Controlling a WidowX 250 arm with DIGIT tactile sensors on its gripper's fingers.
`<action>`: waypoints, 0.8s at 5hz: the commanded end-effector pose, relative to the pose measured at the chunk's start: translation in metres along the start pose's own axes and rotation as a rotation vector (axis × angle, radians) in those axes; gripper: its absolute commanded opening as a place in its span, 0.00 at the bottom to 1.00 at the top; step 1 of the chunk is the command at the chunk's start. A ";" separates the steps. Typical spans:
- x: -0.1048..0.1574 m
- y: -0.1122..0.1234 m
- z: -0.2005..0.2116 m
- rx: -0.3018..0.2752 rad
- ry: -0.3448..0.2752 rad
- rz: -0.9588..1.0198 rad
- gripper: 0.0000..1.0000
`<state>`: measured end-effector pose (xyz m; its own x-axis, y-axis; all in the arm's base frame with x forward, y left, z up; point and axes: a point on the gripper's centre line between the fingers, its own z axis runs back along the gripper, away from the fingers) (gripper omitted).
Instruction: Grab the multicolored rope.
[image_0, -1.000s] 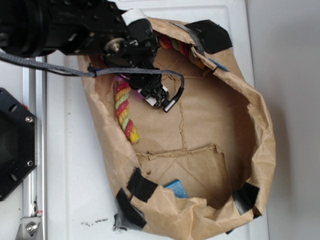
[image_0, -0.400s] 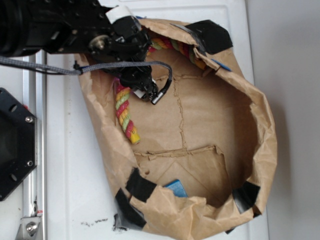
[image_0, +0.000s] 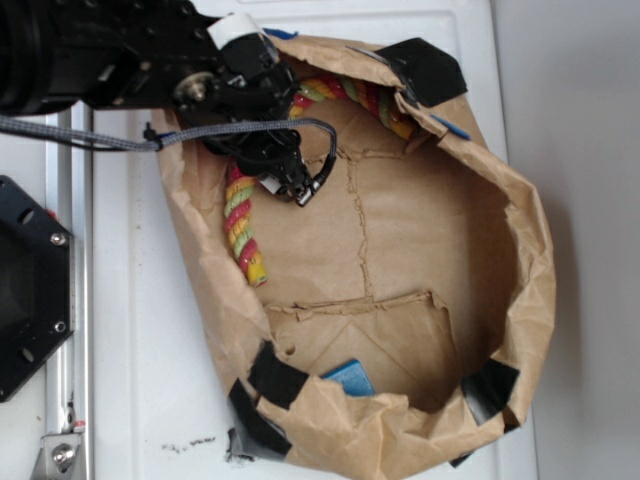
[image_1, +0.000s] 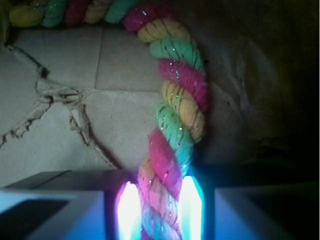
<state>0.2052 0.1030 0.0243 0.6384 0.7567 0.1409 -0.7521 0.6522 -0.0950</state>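
Since the earlier frame the black robot hand (image_0: 283, 172) has stayed near the far-left corner of the crumpled brown paper bag (image_0: 520, 250), closing on the thick twisted rope of pink, yellow and green strands (image_0: 243, 230). The fingers (image_1: 129, 210) pinch the rope between them. The arm hides the rope's bend in the exterior view.

White tabletop (image_0: 140, 300) carrying a crumpled brown paper bag (image_0: 520, 300) standing upright and open, its rim patched with black tape (image_0: 275, 375). A metal rail (image_0: 70, 300) and a black mounting plate (image_0: 25, 290) occupy the table's left edge.
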 end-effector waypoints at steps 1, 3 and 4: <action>0.002 0.004 0.016 -0.002 -0.029 0.056 0.00; 0.022 -0.058 0.095 -0.132 0.011 0.047 0.00; 0.043 -0.098 0.117 -0.139 0.054 0.004 0.00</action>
<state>0.2844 0.0698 0.1363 0.6509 0.7581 0.0400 -0.7380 0.6441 -0.2012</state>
